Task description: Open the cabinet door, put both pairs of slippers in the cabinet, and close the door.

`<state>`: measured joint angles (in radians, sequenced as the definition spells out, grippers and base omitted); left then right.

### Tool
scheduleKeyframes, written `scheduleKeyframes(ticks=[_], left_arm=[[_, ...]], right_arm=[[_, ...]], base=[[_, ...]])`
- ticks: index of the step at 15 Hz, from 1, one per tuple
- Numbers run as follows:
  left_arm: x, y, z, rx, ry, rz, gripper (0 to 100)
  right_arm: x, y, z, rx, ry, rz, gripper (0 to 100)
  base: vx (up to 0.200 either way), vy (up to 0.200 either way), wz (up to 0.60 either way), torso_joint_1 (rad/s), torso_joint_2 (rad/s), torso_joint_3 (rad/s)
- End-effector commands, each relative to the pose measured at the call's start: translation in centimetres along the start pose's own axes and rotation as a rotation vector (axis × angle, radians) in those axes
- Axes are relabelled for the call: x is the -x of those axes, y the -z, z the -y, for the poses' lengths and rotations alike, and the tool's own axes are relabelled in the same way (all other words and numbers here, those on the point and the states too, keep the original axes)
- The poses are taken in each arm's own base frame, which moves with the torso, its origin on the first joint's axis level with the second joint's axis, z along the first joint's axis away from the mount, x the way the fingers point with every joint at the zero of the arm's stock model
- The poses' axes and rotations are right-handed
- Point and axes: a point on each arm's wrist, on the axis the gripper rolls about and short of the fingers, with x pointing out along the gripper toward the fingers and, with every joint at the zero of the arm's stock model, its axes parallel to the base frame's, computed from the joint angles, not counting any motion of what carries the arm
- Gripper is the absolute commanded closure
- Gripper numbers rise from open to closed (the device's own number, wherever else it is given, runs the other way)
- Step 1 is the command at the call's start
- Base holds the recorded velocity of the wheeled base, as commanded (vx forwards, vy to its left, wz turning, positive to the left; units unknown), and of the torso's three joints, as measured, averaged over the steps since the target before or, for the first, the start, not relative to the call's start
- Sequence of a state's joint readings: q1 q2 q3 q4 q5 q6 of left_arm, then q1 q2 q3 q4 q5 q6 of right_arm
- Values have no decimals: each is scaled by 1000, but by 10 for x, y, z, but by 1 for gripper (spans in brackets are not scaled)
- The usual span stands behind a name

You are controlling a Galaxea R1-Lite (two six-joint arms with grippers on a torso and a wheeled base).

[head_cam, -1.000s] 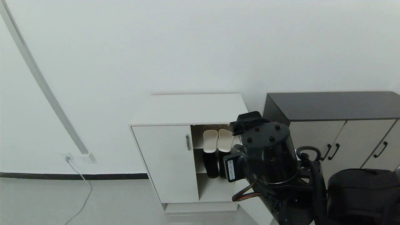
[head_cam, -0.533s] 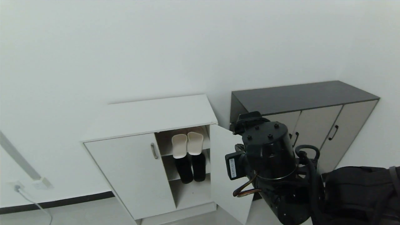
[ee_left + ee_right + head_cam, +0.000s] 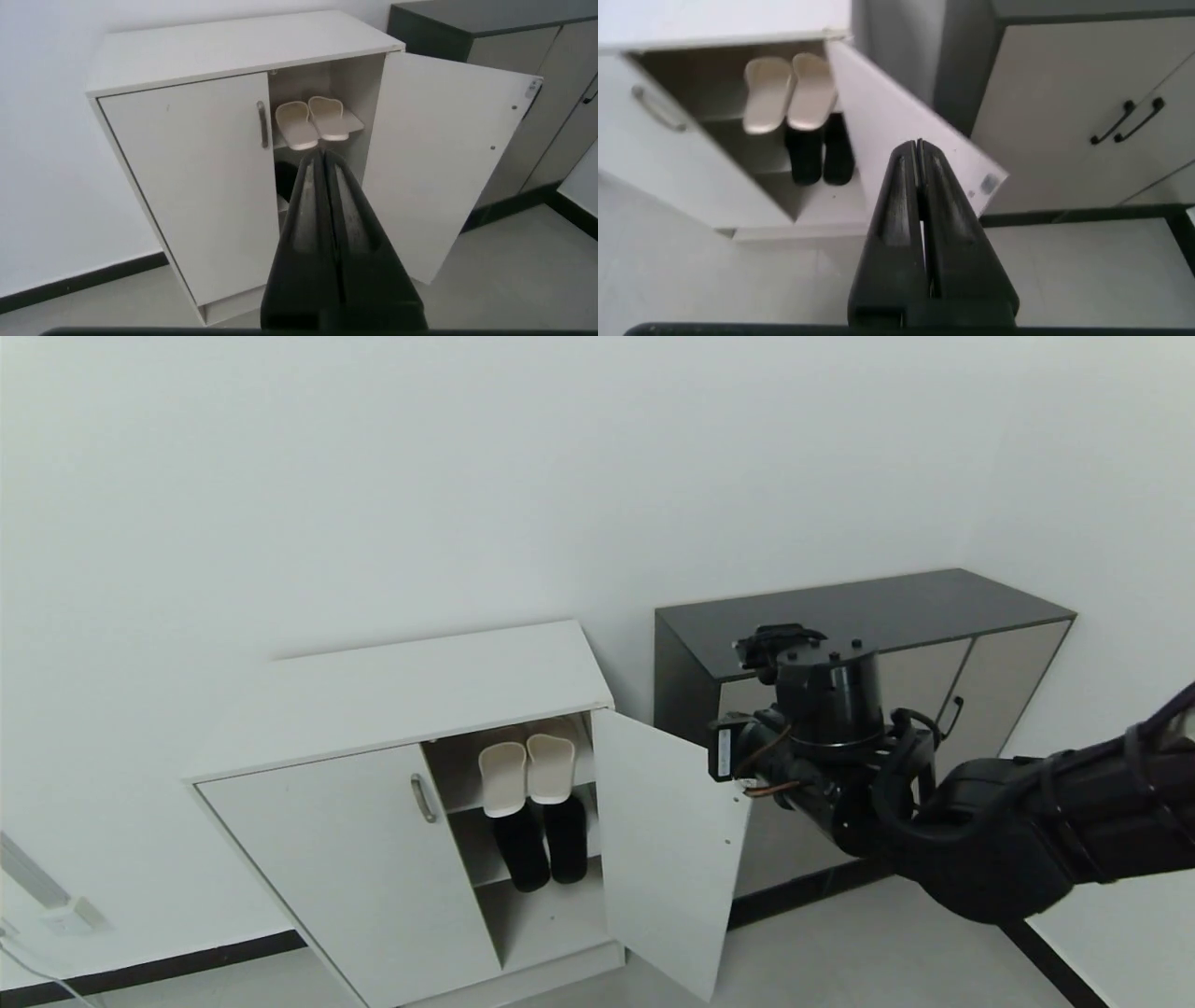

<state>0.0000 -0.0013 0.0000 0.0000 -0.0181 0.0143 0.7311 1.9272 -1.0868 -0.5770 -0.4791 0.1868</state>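
Note:
The white cabinet (image 3: 420,677) stands against the wall with its right door (image 3: 667,840) swung open and its left door (image 3: 355,868) closed. A white pair of slippers (image 3: 527,775) lies on the upper shelf, and a black pair (image 3: 541,845) on the shelf below. My right arm (image 3: 980,831) reaches in from the right, with its wrist just beyond the open door's outer edge. My right gripper (image 3: 918,147) is shut and empty, above the open door (image 3: 915,121). My left gripper (image 3: 323,159) is shut and empty too, pointing towards the open compartment, hiding most of the black slippers (image 3: 283,182) from its own wrist camera.
A dark-topped cabinet (image 3: 868,611) with grey doors stands right of the white one, behind the open door. Bare grey floor (image 3: 840,952) lies in front of both. The left door carries a metal handle (image 3: 423,798). A black skirting strip (image 3: 140,975) runs along the wall.
The head view has swung to the right, so the whole scene has shifted. My right arm has stretched out, uncovering the open door. The slippers lie as before.

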Motion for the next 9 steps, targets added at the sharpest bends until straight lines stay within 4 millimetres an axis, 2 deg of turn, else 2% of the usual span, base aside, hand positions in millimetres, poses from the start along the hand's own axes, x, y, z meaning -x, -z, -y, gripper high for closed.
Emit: scheduleKeyframes(ticks=[1, 2, 4, 9], left_arm=[[0, 0, 0, 0, 0, -1, 100], [0, 0, 0, 0, 0, -1, 100], [0, 0, 0, 0, 0, -1, 100], [0, 0, 0, 0, 0, -1, 100]], right_arm=[[-23, 5, 8, -5, 37, -13, 100], [-39, 8, 16, -11, 58, -17, 100], [-63, 8, 27, -27, 85, -9, 100], [-110, 16, 46, -49, 100, -5, 100]], base=[[-200, 0, 0, -2, 7, 7], [-200, 0, 0, 2, 7, 2], [0, 0, 0, 0, 0, 0], [0, 0, 0, 0, 0, 0]])
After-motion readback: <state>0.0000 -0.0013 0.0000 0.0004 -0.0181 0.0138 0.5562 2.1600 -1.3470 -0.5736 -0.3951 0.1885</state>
